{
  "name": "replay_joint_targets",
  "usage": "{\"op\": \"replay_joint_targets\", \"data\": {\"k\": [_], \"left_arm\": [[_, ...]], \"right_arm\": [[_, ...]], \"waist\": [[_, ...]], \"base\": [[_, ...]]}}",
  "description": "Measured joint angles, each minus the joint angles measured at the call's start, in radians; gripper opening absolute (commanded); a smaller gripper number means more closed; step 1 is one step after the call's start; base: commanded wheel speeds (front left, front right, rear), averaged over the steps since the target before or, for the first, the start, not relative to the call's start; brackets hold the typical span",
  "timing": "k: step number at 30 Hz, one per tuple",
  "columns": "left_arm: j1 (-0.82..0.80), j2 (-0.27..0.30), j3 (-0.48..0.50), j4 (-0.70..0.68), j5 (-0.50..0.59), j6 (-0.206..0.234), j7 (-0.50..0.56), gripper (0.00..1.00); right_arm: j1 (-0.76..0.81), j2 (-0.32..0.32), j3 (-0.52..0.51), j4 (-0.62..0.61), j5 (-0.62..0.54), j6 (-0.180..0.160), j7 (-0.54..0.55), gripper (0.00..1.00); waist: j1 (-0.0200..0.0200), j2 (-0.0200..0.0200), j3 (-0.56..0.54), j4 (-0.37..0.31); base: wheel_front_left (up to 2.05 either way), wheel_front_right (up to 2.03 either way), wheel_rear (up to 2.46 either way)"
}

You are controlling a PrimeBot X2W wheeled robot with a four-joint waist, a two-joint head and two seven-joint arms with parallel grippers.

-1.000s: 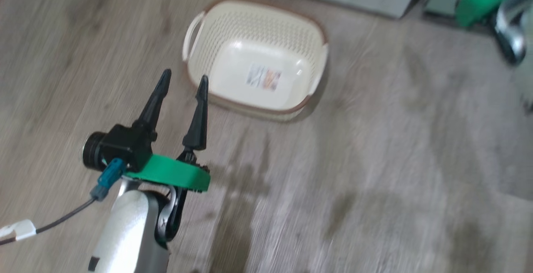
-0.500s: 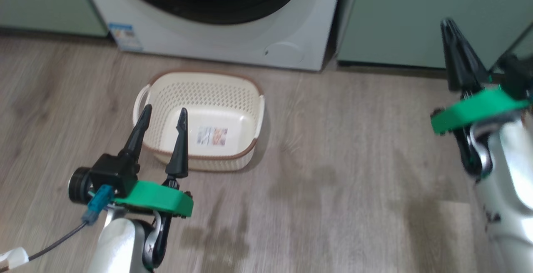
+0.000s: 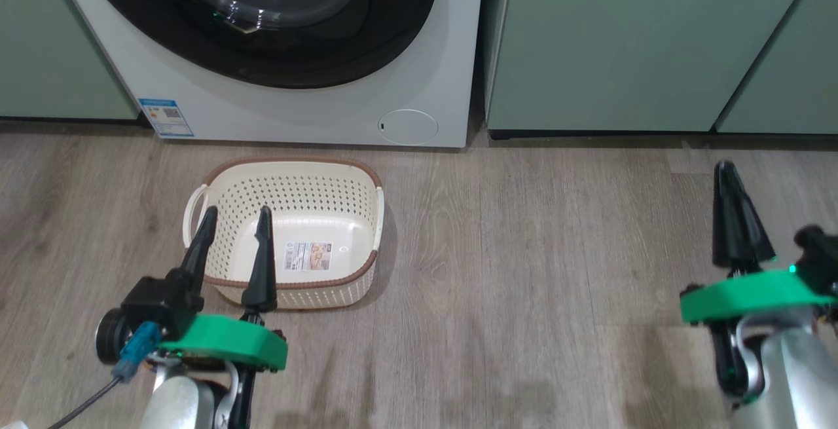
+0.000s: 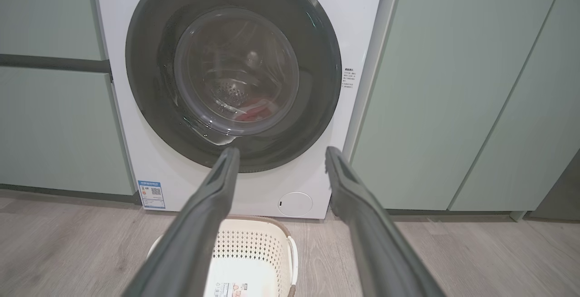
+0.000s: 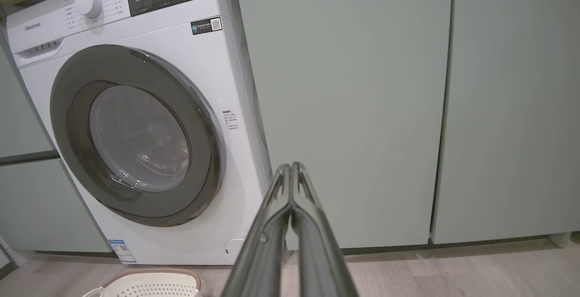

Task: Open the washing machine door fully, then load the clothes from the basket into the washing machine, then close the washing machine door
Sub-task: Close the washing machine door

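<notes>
The washing machine (image 3: 294, 118) stands straight ahead. The washing machine door (image 4: 149, 61) is closed flat against its front. Red clothes (image 4: 253, 110) show through the glass, lying in the drum. On the floor in front sits the basket (image 3: 291, 162), cream with a brown rim, holding nothing but its bottom label. My left gripper (image 3: 237, 211) is open above the basket's near edge, and in the left wrist view the left gripper (image 4: 281, 149) points at the door's lower rim. My right gripper (image 3: 723, 168) is shut on nothing, far right over the floor, and the right gripper (image 5: 291, 165) faces a cabinet.
Pale green cabinets (image 3: 628, 42) flank the machine on both sides. The round service flap (image 3: 408, 127) and a blue-edged sticker (image 3: 167, 118) sit low on the machine's front. Wood-look floor (image 3: 524, 252) stretches between the grippers.
The head camera has swung from the floor up to the machine front, so the whole picture shifted. My right gripper has come into view, and the left gripper stays open.
</notes>
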Motion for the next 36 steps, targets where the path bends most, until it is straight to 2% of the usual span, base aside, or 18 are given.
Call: {"op": "replay_joint_targets", "data": {"k": [8, 9, 10, 11, 14, 24, 30, 36], "left_arm": [[0.025, 0.000, 0.008, 0.035, -0.012, 0.006, 0.000, 1.00], [0.030, 0.000, 0.010, 0.040, -0.023, 0.006, 0.000, 1.00], [0.034, 0.000, 0.011, 0.044, -0.026, 0.005, 0.000, 1.00], [0.036, 0.000, 0.012, 0.047, -0.024, -0.002, 0.000, 1.00], [0.037, 0.001, 0.011, 0.048, -0.002, -0.002, 0.000, 1.00], [0.039, 0.001, 0.007, 0.044, 0.019, -0.011, 0.000, 1.00], [0.039, 0.001, 0.003, 0.043, 0.019, -0.011, 0.000, 1.00], [0.039, 0.001, -0.007, 0.037, 0.028, -0.011, 0.000, 1.00]], "right_arm": [[0.092, 0.032, -0.046, -0.030, -0.013, 0.000, 0.000, 0.00], [0.100, 0.035, -0.053, -0.031, -0.012, 0.000, 0.000, 0.12], [0.106, 0.036, -0.058, -0.031, -0.012, 0.000, 0.000, 0.95], [0.110, 0.037, -0.061, -0.031, -0.009, 0.000, 0.000, 1.00], [0.118, 0.040, -0.059, -0.025, 0.025, 0.000, 0.000, 1.00], [0.118, 0.040, -0.052, -0.025, 0.004, 0.000, 0.000, 1.00], [0.118, 0.040, -0.032, -0.028, -0.061, 0.000, 0.000, 1.00], [0.118, 0.040, -0.025, -0.028, -0.066, 0.000, 0.000, 1.00]], "waist": [[0.0000, 0.0000, -0.007, -0.002], [0.0000, 0.0000, -0.007, -0.001], [0.0000, 0.0000, -0.008, -0.001], [0.0000, 0.0000, -0.008, -0.001], [0.0000, 0.0000, -0.009, 0.002], [0.0000, 0.0000, -0.014, 0.007], [0.0000, 0.0000, -0.014, 0.008], [0.0001, 0.0000, -0.013, 0.009]], "base": [[0.00, 0.00, 0.00], [0.00, 0.00, 0.00], [0.00, 0.00, 0.00], [0.00, 0.00, 0.00], [0.00, 0.00, 0.00], [0.00, 0.00, 0.00], [0.00, 0.00, 0.00], [0.00, 0.00, 0.00]]}}
